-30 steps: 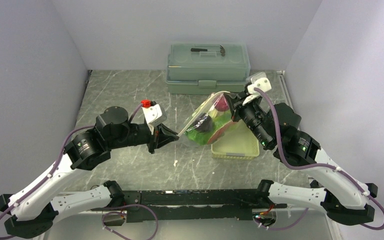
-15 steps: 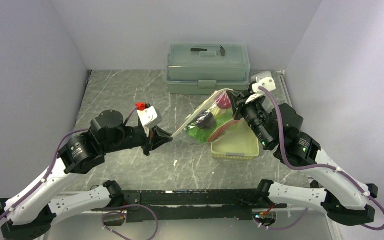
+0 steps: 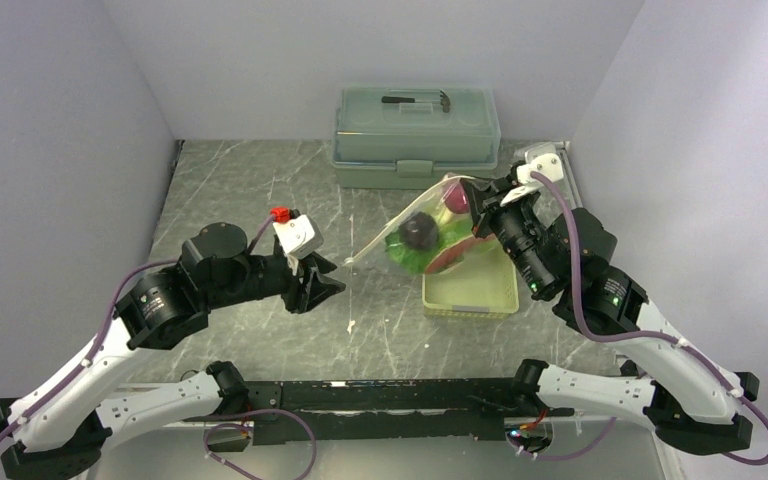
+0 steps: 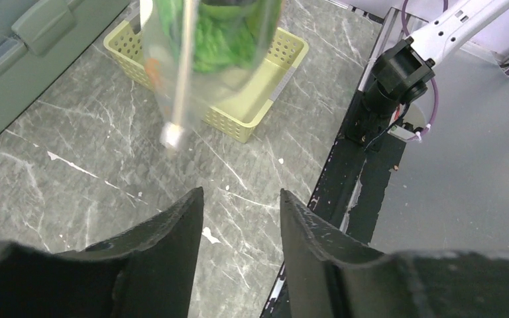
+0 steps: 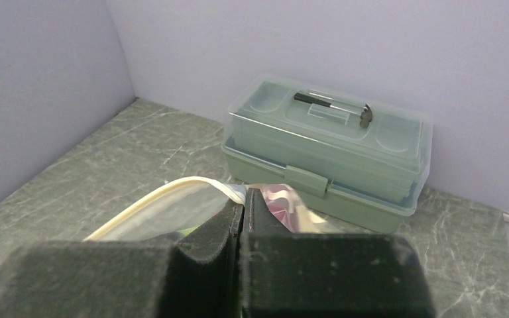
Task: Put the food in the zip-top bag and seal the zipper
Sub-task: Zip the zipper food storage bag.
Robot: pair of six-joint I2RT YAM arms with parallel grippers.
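The zip-top bag (image 3: 422, 238) hangs above the table by its upper right corner, where my right gripper (image 3: 472, 196) is shut on it. Through the clear plastic I see the food: green lettuce (image 3: 408, 263), a dark round piece (image 3: 418, 232), a magenta piece (image 3: 452, 204) and a red slice (image 3: 450, 258). The zipper (image 3: 392, 224) slopes down to a free end at the left. My left gripper (image 3: 333, 281) is open just left of that end, with nothing between its fingers. In the left wrist view the bag (image 4: 205, 53) dangles ahead of the jaws. In the right wrist view my right gripper (image 5: 245, 196) pinches the mouth edge.
A pale yellow perforated tray (image 3: 470, 297) sits on the table under the bag's right side. A lidded grey-green box (image 3: 415, 135) stands against the back wall. Bare marble tabletop lies at the left and front, and the dark base rail (image 3: 380, 395) runs along the near edge.
My left gripper has opened and let go of the bag's lower left corner, drawing back slightly. The bag has swung toward the right gripper, which has shifted a little right.
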